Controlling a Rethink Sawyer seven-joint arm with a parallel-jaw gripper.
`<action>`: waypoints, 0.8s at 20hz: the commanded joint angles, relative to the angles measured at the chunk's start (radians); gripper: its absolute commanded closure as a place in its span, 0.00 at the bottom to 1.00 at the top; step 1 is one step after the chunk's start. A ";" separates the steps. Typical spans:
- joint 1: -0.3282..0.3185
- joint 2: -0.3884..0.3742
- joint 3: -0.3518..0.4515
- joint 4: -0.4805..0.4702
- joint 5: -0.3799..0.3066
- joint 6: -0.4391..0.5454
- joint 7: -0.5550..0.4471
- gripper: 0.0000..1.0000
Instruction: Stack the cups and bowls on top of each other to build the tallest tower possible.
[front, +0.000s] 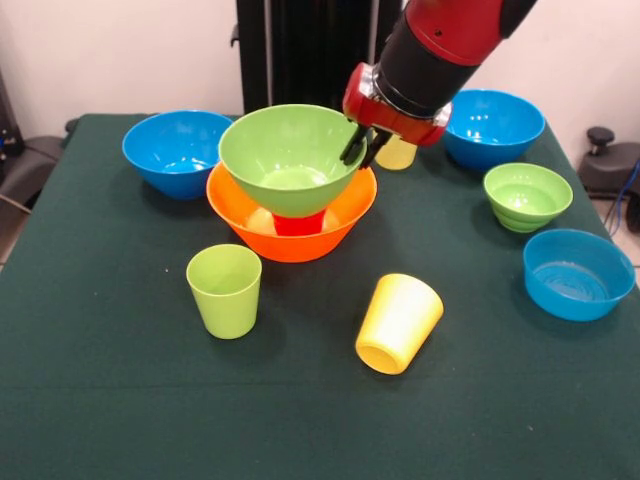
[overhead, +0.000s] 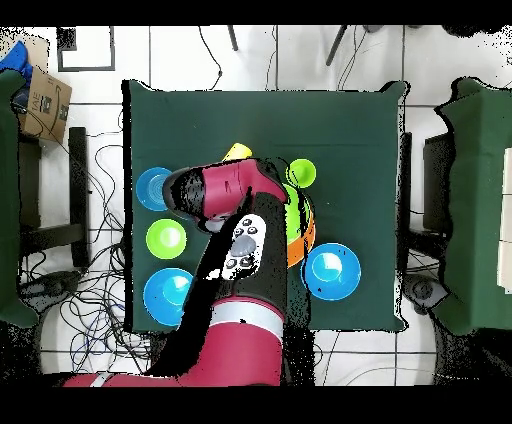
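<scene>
From the front, my claw (front: 362, 146) sits at upper centre, its dark fingers pinched on the right rim of the big green bowl (front: 290, 157). That bowl rests on a red cup (front: 299, 223) standing inside the orange bowl (front: 291, 222). A green cup (front: 224, 289) stands upright at lower left; a yellow cup (front: 398, 322) lies tipped at lower centre. Blue bowls sit upper left (front: 177, 151), upper right (front: 494, 127) and right edge (front: 578, 273); a small green bowl (front: 527, 196) is right.

From overhead, my arm (overhead: 225, 270) covers most of the stack at centre.
</scene>
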 joint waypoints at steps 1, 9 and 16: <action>0.012 0.017 0.059 -0.023 0.009 -0.086 0.119 1.00; 0.013 0.022 0.060 -0.043 -0.003 -0.013 0.063 0.00; 0.012 0.021 0.063 -0.025 0.008 -0.047 0.086 0.00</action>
